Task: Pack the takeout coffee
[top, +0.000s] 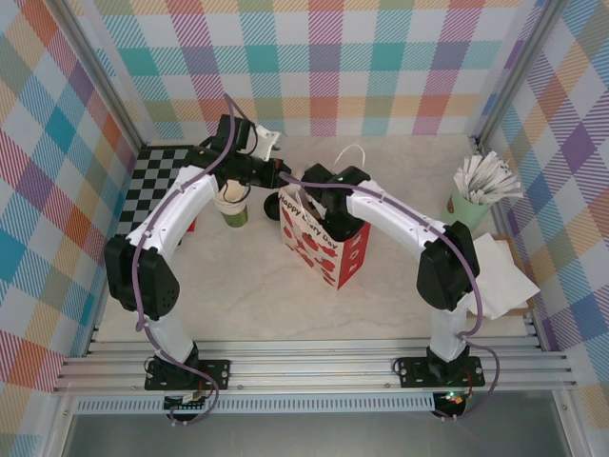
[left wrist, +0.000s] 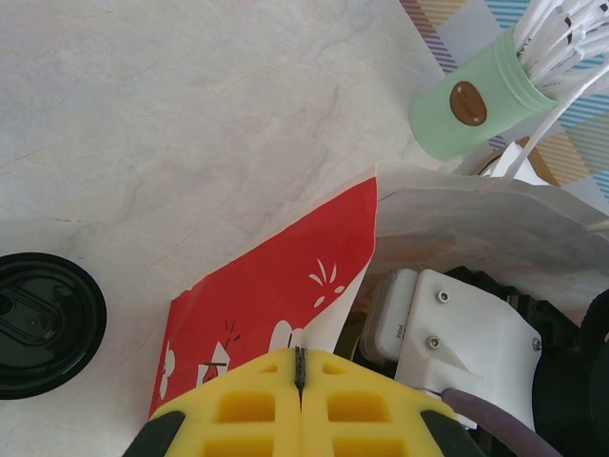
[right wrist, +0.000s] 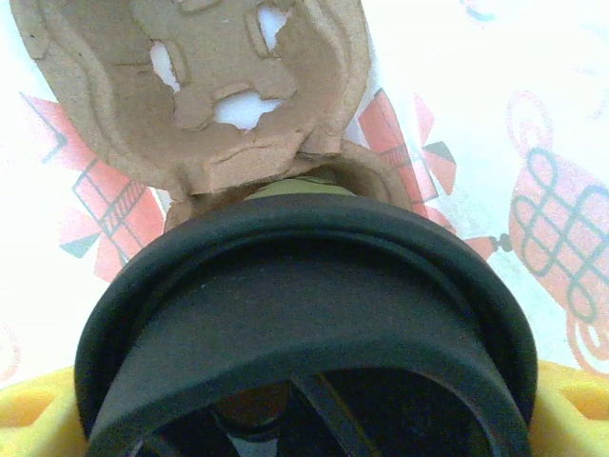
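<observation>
1. The paper bag (top: 324, 249), white with red print and red side panels, stands upright and open on the table (top: 247, 286).
2. The right gripper (right wrist: 304, 419) reaches down through the bag's mouth. Its yellow fingers (right wrist: 29, 414) sit on either side of the takeout coffee (right wrist: 304, 314), jaws wide and clamped on it.
3. The takeout coffee is therefore inside the bag. Its black lid is close under the right wrist camera, and a sliver of the cup wall shows just past the rim.
4. Deeper in the bag, just beyond the lid, lies a brown cardboard carrier (right wrist: 190, 86) with cut-out holes.
5. The left gripper (left wrist: 300, 381) hangs over the bag's red side panel, its yellow jaws pinched shut on the bag's rim.
6. A separate black lid (left wrist: 43, 324) sits on the table just beside that red panel.
7. A lidless stack of cups (top: 231, 205) stands near the bag's left side.
8. A mint cup (top: 471, 208) of white sticks stands well apart to the bag's right.
</observation>
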### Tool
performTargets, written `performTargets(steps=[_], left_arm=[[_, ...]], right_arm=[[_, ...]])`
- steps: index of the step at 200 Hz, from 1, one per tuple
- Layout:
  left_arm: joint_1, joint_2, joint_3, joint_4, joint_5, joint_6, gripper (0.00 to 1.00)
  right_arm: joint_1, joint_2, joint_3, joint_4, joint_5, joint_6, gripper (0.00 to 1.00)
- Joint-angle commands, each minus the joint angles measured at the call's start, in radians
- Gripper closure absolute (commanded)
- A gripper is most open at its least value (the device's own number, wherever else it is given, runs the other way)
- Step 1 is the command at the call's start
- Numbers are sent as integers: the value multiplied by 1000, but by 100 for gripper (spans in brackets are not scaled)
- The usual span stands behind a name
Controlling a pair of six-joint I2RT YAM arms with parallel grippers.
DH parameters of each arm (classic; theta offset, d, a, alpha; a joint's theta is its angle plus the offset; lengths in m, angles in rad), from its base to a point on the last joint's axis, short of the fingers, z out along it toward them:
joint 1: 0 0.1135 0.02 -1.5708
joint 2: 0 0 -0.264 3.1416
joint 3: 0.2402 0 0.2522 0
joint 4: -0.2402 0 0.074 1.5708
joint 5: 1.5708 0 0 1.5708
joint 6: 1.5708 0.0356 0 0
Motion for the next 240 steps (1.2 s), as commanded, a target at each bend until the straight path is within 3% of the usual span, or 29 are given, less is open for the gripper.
performTargets(steps=[1,240], left_arm=[[-5,23,31,-58,19,15,100],[-9,31,42,-72,3,6,100]], right_arm=[[-2,-33,28,-19,0,10,18],[-3,-59,16,-41,-10,12,11]])
